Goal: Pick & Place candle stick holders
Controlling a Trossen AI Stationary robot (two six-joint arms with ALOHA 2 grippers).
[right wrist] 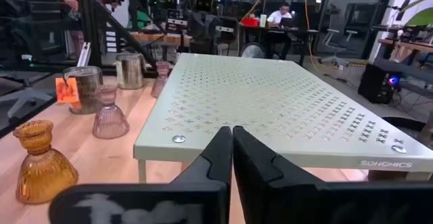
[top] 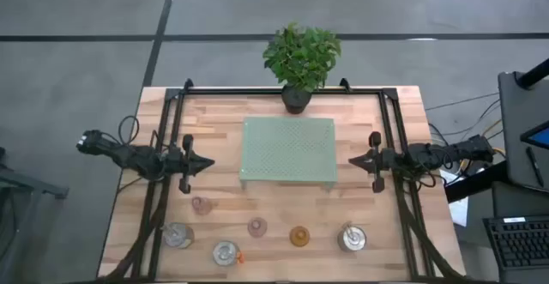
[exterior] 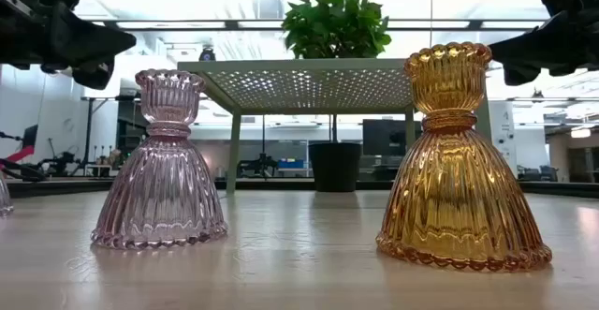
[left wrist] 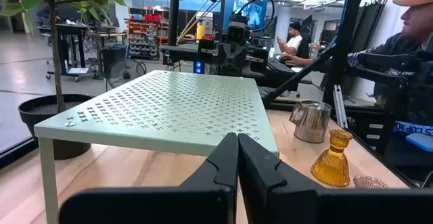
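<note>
Several candle stick holders and metal cans stand upright on their bases along the table's near side: three silvery cans [top: 177, 235] [top: 226, 252] [top: 352, 238], two pale pink glass holders [top: 202, 204] [top: 256, 226] and an amber one [top: 299, 236]. The low view shows a pink holder [exterior: 164, 165] and the amber holder [exterior: 459, 160] close up. My left gripper [top: 208, 162] hovers shut to the left of the green perforated stand [top: 288, 151]. My right gripper [top: 352, 160] hovers shut to the stand's right. Both point level at the stand and hold nothing.
A potted green plant [top: 300, 61] stands at the table's far edge, behind the stand. Black frame rails [top: 163, 147] [top: 396, 138] run along the table's left and right sides. Bare wood lies between the stand and the row of holders. People sit beyond the table [left wrist: 413, 41].
</note>
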